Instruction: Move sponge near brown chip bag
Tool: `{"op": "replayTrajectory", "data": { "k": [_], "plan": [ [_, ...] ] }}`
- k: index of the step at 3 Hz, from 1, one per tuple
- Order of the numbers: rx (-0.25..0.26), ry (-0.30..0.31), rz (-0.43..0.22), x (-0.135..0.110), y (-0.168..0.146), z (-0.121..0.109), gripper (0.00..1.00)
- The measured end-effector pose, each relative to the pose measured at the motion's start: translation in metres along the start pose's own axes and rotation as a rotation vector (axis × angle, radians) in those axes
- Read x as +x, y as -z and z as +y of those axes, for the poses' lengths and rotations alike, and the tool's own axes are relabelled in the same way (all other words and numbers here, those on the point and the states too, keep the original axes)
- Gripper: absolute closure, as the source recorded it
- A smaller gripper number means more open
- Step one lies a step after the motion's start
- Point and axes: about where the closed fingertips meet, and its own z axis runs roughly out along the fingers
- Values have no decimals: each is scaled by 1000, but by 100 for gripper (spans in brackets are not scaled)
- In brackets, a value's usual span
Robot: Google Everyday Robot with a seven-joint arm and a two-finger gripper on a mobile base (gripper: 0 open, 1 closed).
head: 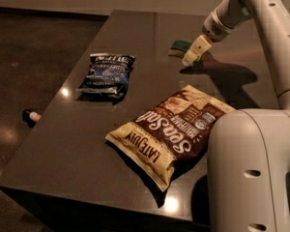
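The gripper [191,56] hangs over the far right part of the tabletop [63,144], a cream-coloured wedge at the end of the white arm [232,12]. It reads as one pale shape from this side, so whether it is spread or pressed together cannot be told, but it is not pinching anything. The sponge [180,46] sits just beside it on the left, partly covered by it. Only a dark green top and a thin pale edge show, and whether it touches the gripper or rests on the tabletop is unclear.

A bulky rounded section of the arm fills the lower right corner, hiding the near right end of the brown chip bag [171,132] and running out of frame. The bag lies flat in the middle of the tabletop, well apart from the sponge. It is crinkly and glossy, brown and cream-yellow, with its white lettering upside down to the camera.

A smaller dark blue chip bag [108,74], also wrinkled, lies to the left. The tabletop is dark, smooth and reflective, with small glints of light. On the floor [29,57] to the left is a small object [31,115] too dim to identify.
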Motion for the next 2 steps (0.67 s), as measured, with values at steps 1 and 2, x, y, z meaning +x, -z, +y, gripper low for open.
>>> {"op": "replayTrajectory", "data": {
  "k": [1,2],
  "plan": [
    [-11,-10,26,3,-7,0,18],
    [-12,-8,52,4,-9,1,42]
  ]
}}
